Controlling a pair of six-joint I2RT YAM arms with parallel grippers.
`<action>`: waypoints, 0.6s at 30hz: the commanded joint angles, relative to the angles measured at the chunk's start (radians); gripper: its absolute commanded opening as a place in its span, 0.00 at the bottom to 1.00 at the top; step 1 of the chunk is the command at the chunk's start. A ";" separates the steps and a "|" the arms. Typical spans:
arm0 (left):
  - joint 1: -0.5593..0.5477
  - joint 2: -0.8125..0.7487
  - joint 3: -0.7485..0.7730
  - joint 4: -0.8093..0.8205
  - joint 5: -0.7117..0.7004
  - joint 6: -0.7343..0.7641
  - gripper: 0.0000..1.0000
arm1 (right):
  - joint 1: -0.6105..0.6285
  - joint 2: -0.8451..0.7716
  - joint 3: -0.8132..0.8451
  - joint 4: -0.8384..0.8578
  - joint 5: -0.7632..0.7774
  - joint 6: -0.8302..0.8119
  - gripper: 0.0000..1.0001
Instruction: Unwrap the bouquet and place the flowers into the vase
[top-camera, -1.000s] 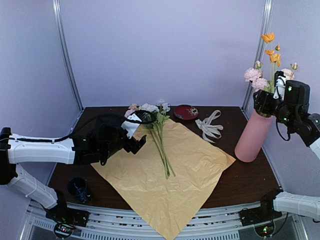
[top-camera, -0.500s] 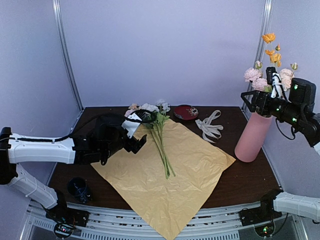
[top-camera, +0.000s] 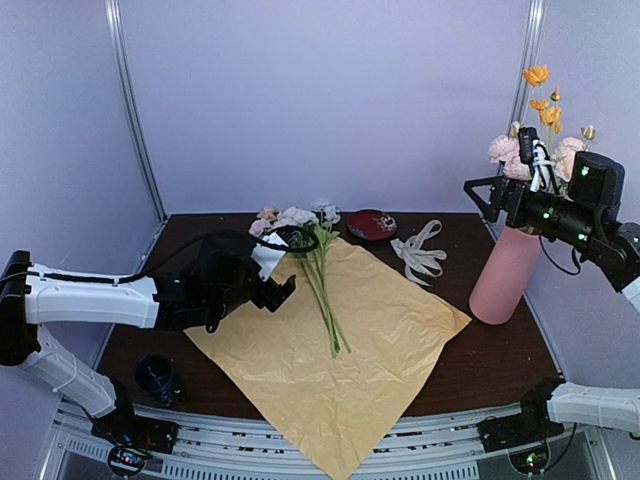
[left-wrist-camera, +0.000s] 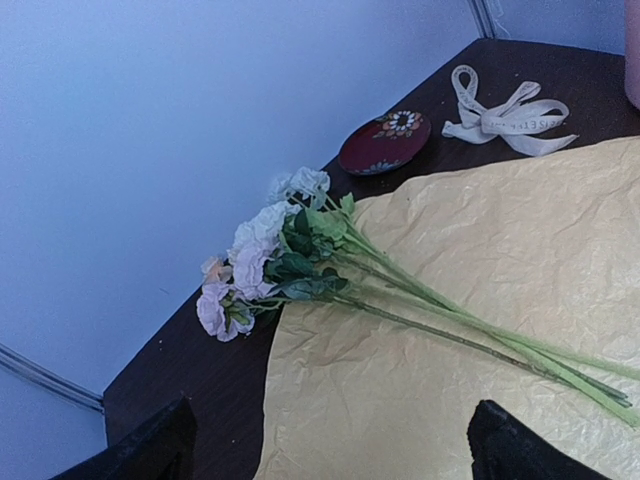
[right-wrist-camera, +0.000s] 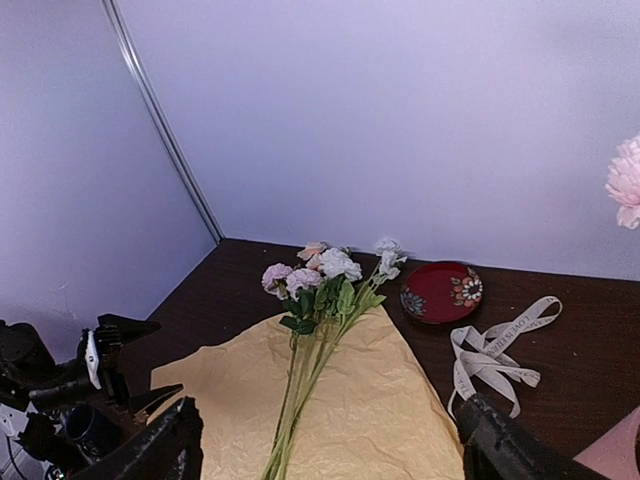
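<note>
Green thin-stemmed flowers (left-wrist-camera: 305, 265) lying on crinkly paper (left-wrist-camera: 450, 430): likely light, springy, blooms crushable. Best pinched mid-stem; left fingers (left-wrist-camera: 150, 450) wide, empty; right fingers (right-wrist-camera: 150, 455) likewise.

One vase (top-camera: 505, 275), one dish (top-camera: 371, 224), one ribbon (top-camera: 420, 252), perhaps four loose flowers (left-wrist-camera: 310, 280) (stems overlap)

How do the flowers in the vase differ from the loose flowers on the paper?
The vase flowers stand upright; the loose flowers lie flat, stems on the paper. The vase flowers include orange blooms; the loose flowers show only pink and white. Both have pink blooms.
</note>
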 joint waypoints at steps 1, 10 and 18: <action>-0.001 0.001 0.032 0.016 -0.018 -0.018 0.98 | 0.144 0.050 -0.018 0.097 0.100 0.017 0.88; 0.047 -0.015 0.071 -0.036 0.045 -0.085 0.98 | 0.367 0.326 -0.016 0.266 0.364 0.046 0.88; 0.496 -0.107 0.128 -0.158 0.458 -0.439 0.98 | 0.368 0.530 -0.110 0.451 0.316 0.188 0.87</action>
